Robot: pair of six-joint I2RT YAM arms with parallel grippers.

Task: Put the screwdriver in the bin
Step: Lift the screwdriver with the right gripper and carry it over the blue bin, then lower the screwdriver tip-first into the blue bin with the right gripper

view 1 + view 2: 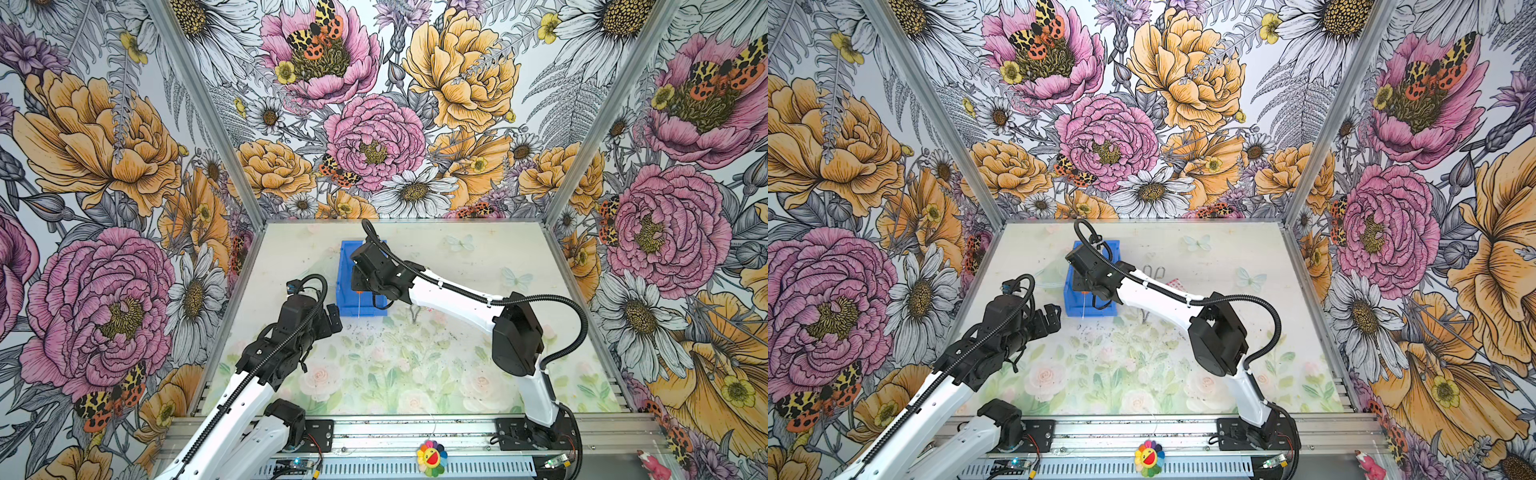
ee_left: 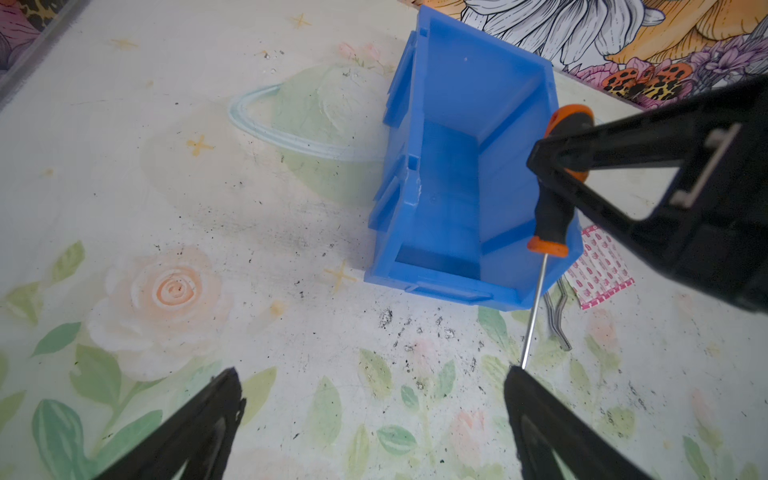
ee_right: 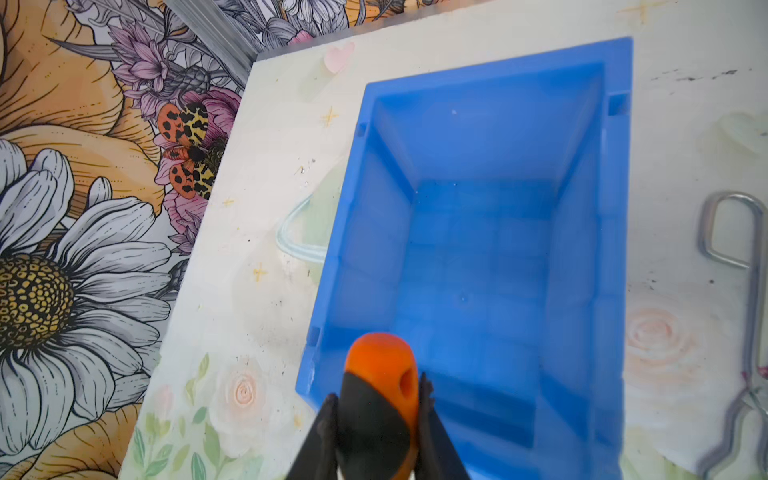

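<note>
- The right pincer [image 3: 376, 399] is clenched across the black waist of the screwdriver [image 2: 550, 216]'s handle. One finger presses each side, and the orange butt pokes out above them.
- The screwdriver hangs in the air, off the surface [image 1: 478, 374]. It is steeply tilted, handle high, with its shaft dropping toward the near side.
- It hovers over the near end of the bin [image 3: 619, 208], close to the right wall. From the left wrist view the tip seems to pass the low front lip, so I cannot tell whether it sits inside the walls.
- Step in hand, as I judge it: the carry is about done and the drop is next.
- The next move calls for shifting the tool farther over the bin's middle and lowering it. The pincer should loosen only once the tip clears the lip.
- The risk is the long shaft catching the lip or right wall and tipping the tool out.
- The screwdriver has a stubby black handle with orange at both ends and a thin, straight silver shaft.
- The bin is bright blue, upright and bare inside.
- The left pincer [image 2: 374, 376] is released, fingers spread wide, waiting near and left of the bin.
- Wire tongs [image 3: 715, 232] and a pink patterned packet [image 2: 598, 270] lie just right of the bin.
</note>
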